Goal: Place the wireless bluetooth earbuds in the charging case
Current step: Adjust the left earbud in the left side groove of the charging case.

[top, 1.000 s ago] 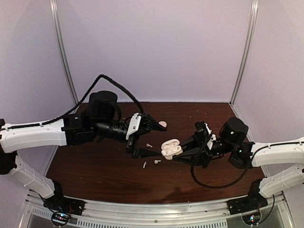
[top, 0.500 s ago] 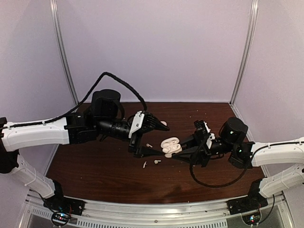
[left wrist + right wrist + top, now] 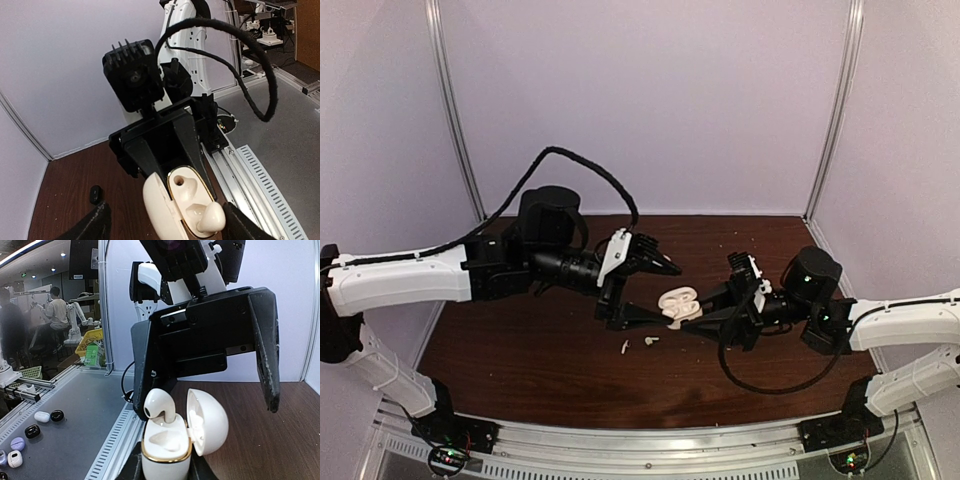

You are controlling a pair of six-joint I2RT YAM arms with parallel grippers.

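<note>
Right wrist view gives you the charging case (image 3: 166, 454) upright at lower centre. Its lid (image 3: 209, 420) is swung open to the right, and one white earbud (image 3: 158, 405) stands up out of the left socket, not pushed home. The other socket looks empty. Your right gripper (image 3: 692, 320) is clamped on the case, holding it above the table (image 3: 520, 360) at mid-frame in the top view. Your left gripper (image 3: 666, 294) reaches in from the left, jaws spread wide on either side of the case and one finger against the earbud in it. Two loose earbuds (image 3: 650, 341) lie on the wood just below and left of the case.
</note>
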